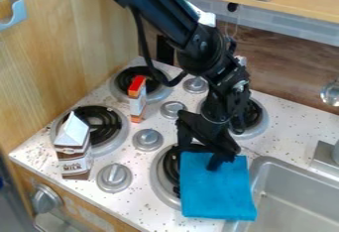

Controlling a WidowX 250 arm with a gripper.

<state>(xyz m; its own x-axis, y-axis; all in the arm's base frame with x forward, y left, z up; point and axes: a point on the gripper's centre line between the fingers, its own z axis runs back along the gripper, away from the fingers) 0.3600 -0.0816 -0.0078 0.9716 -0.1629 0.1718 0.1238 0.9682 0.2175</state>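
Observation:
The black gripper (200,157) hangs over the upper end of a blue cloth (217,191), its fingers apart. One fingertip is against or just above the cloth's upper part, and the other is by its upper left corner; I cannot tell whether they touch it. The cloth lies flat, covering part of the front right burner (161,182) and reaching over the counter to the sink's left rim.
A brown-and-white milk carton (74,152) stands before the front left burner (107,127). An orange-and-white box (137,99) is by the back left burner (124,83). Silver knobs (147,139) rise between burners. The sink (291,196) is at right, its faucet (327,157) behind.

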